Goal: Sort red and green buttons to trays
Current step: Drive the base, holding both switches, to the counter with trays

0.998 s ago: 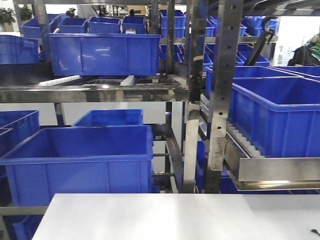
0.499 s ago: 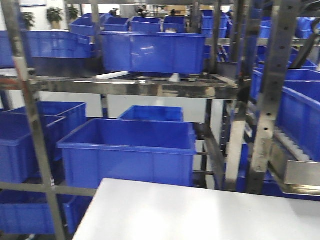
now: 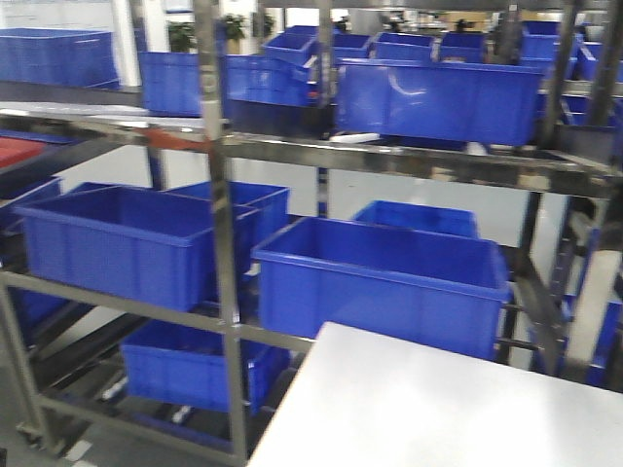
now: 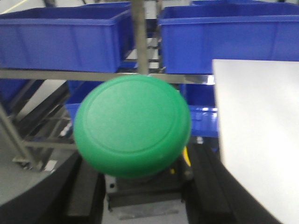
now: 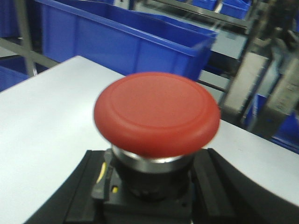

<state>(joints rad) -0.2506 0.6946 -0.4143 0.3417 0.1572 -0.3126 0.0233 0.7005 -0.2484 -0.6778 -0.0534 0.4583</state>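
My left gripper (image 4: 145, 189) is shut on the dark base of the green button (image 4: 133, 123), whose domed cap fills the middle of the left wrist view, held beside the white table's left edge (image 4: 261, 130). My right gripper (image 5: 147, 198) is shut on the black base of the red button (image 5: 156, 112) and holds it over the white table (image 5: 42, 107). Neither gripper shows in the front view. A flat red patch (image 3: 15, 151) lies on a shelf at the far left; I cannot tell whether it is the red tray. The green tray is out of view.
Steel racks (image 3: 219, 243) with several deep blue crates (image 3: 384, 277) stand behind and left of the white table (image 3: 438, 409). More blue crates (image 4: 60, 39) sit on the rack in the left wrist view. Bare floor (image 3: 107, 443) lies left of the table.
The front view has swung left: racks and crates slid right in the picture, the table's corner now sits further right and slightly higher, and more rack and floor show at left.
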